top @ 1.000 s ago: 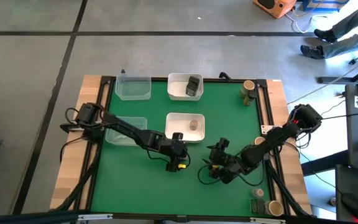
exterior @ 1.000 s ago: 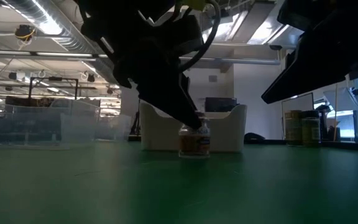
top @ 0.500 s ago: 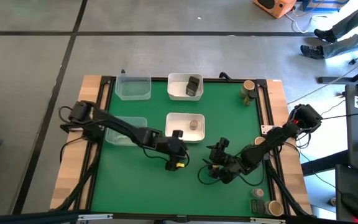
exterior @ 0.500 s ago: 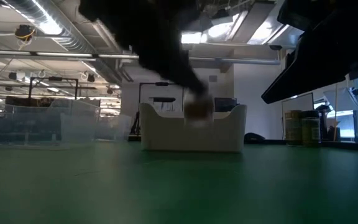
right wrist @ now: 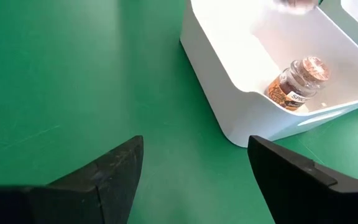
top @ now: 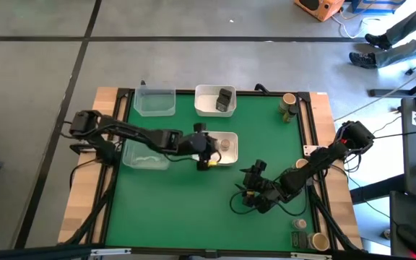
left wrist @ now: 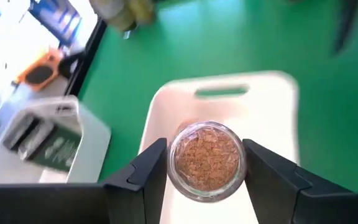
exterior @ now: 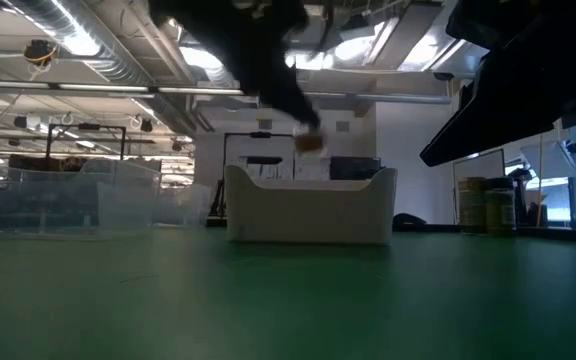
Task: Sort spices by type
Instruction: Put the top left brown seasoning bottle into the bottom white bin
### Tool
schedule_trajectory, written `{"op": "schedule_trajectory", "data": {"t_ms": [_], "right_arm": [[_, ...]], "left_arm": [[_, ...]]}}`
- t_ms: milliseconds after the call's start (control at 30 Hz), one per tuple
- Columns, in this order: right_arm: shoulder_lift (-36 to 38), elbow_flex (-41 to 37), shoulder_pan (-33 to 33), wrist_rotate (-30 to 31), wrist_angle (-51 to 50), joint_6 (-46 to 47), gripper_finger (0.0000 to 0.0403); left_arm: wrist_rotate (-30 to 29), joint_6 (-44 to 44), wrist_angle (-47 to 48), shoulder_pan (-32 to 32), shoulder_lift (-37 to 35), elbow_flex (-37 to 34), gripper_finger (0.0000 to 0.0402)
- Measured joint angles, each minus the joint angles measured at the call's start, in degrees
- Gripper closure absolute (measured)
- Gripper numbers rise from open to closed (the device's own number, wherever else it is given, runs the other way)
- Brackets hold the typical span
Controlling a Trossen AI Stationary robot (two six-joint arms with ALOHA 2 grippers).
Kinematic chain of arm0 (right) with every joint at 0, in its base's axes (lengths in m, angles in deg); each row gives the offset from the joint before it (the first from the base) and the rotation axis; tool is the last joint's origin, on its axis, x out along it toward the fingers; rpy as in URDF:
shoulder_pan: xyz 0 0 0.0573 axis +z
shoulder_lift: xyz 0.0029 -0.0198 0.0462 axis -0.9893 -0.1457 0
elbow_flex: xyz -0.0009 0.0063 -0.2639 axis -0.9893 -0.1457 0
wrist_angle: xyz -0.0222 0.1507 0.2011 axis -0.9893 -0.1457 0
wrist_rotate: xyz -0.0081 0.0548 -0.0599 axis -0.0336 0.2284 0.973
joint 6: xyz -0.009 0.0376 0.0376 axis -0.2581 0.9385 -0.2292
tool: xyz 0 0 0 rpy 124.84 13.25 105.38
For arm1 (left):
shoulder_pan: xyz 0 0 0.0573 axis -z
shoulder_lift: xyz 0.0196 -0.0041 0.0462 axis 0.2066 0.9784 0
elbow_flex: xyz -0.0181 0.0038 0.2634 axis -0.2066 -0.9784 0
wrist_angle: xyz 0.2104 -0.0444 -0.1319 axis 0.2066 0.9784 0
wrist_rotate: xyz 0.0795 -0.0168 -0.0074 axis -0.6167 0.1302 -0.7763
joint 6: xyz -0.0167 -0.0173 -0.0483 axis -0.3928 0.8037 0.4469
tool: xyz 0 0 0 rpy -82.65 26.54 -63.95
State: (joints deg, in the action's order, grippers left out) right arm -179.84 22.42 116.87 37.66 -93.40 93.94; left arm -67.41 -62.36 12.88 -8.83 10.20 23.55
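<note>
My left gripper (top: pixel 206 149) is shut on a small round jar (left wrist: pixel 207 158) of brownish spice. It hangs over the near-left part of the middle white tray (top: pixel 231 157) and shows above that tray's rim in the low view (exterior: pixel 310 142). Another small brownish jar (right wrist: pixel 297 81) lies tilted inside that tray. A dark grey tin (top: pixel 224 99) sits in the far white tray (top: pixel 204 101). My right gripper (top: pixel 250 193) waits open over the green mat near the tray, with nothing between its fingers (right wrist: pixel 194 155). My left gripper pinches the jar's round wall (left wrist: pixel 174 163) between its two fingers, one on either side. The fingers slant down from the table's left side. The jar is lifted clear above the tray, and its brown round top faces the wrist camera.
Two clear tubs (top: pixel 154 101) (top: pixel 145 153) stand at the left. More spice jars stand at the far right corner (top: pixel 288 106) and the near right corner (top: pixel 305 238). People's legs (top: pixel 392 36) show beyond the table. The green mat's near half is free.
My left gripper has lifted the small jar off the mat in front of the middle tray. It has carried the jar up and toward the far edge, over the tray, tipping closer to level. The jar now hangs clear above the tray's rim.
</note>
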Motion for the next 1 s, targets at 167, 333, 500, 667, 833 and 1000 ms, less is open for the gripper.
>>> {"op": "schedule_trajectory", "data": {"t_ms": [167,333,500,667,833,1000], "right_arm": [[0.00,0.00,0.00,0.09,-0.05,0.00,0.0116],[0.00,0.00,0.00,0.09,-0.10,0.00,0.0116],[0.00,0.00,0.00,0.11,-0.07,0.00,0.0116],[0.00,0.00,0.00,0.11,0.04,0.00,0.0116],[0.00,0.00,0.00,0.11,0.02,0.02,0.0116],[0.00,0.00,0.00,0.11,0.04,0.02,0.0116]], "left_arm": [[1.47,0.36,-1.32,-3.02,4.31,0.00,0.0233],[2.21,0.72,-2.91,-4.35,8.37,-0.02,0.0232],[2.96,2.84,-3.21,-4.73,10.87,-0.02,0.0232],[2.95,3.09,-3.76,-4.76,12.32,-0.02,0.0231],[2.91,3.50,-3.82,-4.80,12.61,0.02,0.0231],[2.95,3.86,-4.11,-5.05,12.66,0.02,0.0231]]}}
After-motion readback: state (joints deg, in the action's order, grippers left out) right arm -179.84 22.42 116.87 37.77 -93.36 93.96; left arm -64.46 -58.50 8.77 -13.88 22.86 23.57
